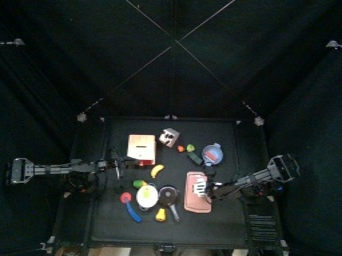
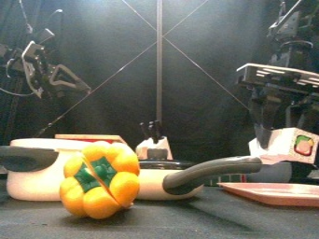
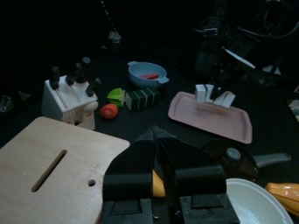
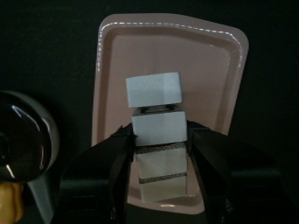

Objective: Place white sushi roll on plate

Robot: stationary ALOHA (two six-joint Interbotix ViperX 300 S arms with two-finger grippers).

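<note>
Placement step: right end effector (image 4: 158, 153) is over the plate (image 4: 216, 79), jaws spread fairly wide and pinching the white sushi roll (image 4: 160, 131) between them, so the roll is still carried, not released. The right wrist view looks down the jaws and shows the roll's pale blocks lined up along the plate's long axis, well inside the rim; whether it touches the surface I can't tell from there. The front view gives the height cue: roll (image 2: 289, 147) hangs in the jaws above the plate (image 2: 277, 192), apparently with a gap. Next move, I'd say: lower until contact, spread the jaws wider, lift straight out so the roll doesn't tip or drag. The top view shows the right arm reaching in over the plate (image 1: 199, 201); the roll is visible there in the jaws. Left end effector (image 3: 165, 171) is parked over the tabletop near the wooden board (image 3: 52, 157), jaws closed, empty.
</note>
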